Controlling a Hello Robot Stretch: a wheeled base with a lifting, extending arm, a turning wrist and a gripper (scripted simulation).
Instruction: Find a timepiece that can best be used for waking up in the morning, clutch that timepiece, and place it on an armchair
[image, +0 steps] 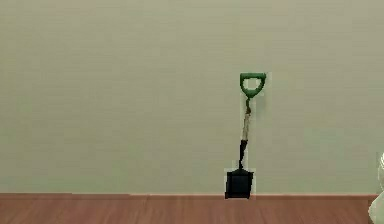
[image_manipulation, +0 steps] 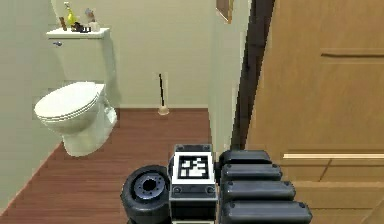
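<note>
Beside the toilet (image_manipulation: 75, 112), a bathroom corner.
Right of the toilet stand a plunger (image_manipulation: 162, 104) and a wooden door (image_manipulation: 320, 80); nearer, the tool (image_manipulation: 150, 191), whether holding anything I cannot tell.

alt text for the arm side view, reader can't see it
A white toilet stands at the left of a wood-floored bathroom, small items on its tank. A plunger or brush stands by the far wall, a wooden door is at the right, the robot's dark arm at the bottom.
</note>
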